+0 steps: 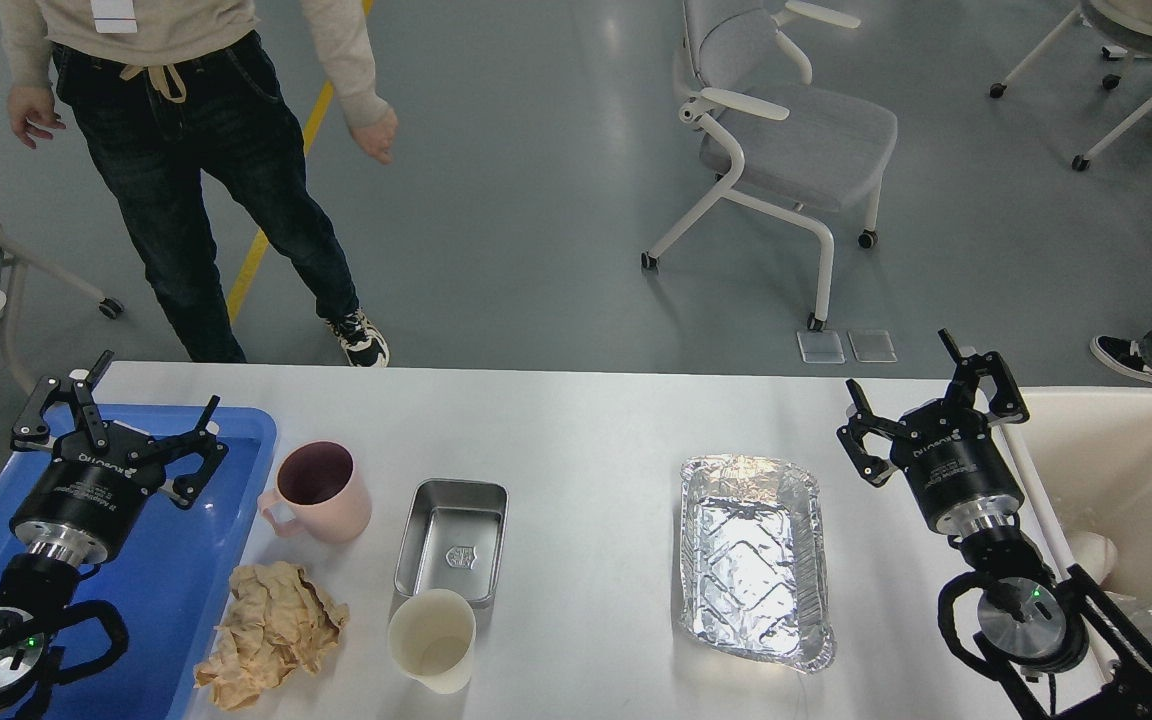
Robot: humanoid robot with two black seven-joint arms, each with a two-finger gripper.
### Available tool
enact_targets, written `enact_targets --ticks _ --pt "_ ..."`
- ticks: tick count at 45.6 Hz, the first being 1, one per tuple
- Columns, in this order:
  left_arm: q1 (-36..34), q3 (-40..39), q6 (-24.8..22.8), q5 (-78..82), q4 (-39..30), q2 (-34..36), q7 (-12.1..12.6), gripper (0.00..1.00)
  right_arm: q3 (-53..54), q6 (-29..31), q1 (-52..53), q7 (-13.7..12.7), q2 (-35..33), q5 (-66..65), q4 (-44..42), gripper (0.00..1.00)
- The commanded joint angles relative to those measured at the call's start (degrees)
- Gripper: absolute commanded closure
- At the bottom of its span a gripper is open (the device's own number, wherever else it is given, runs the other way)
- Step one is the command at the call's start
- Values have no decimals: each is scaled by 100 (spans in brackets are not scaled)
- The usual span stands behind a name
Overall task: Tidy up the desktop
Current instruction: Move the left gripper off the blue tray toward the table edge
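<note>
Both arms reach forward; left gripper (106, 420) and right gripper (926, 395) spread wide, holding nothing.

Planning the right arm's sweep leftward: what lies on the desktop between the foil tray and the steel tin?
Nothing. In the head view, the desktop is bare between the foil tray and the steel tin.

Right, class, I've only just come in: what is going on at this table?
A two-armed robot is set to tidy the desktop, but neither gripper holds anything. The left gripper hovers open over the blue tray; the right gripper hangs open beside the cream bin. A pink mug, a crumpled paper, a steel tin, a paper cup and a foil tray sit untouched. A person stands behind the table.
</note>
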Motion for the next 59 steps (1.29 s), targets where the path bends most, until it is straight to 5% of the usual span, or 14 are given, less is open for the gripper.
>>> enact_targets --ticks 1,12,19,34,59 --pt "-7 -28 66 25 -11 130 -18 1 24 7 -11 8 17 0 23 0" --pt "-16 16 628 43 -11 306 114 1 42 7 -11 8 105 0 49 0" --pt "-25 419 733 113 -169 578 422 1 42 -1 -11 8 61 0 58 0" --pt "63 1773 1674 1369 -1329 2854 791 1 42 -1 -2 8 69 0 102 0" --pt "1197 1757 1578 2618 -2138 5043 616 1 -2 -1 7 -1 -71 0 128 0"
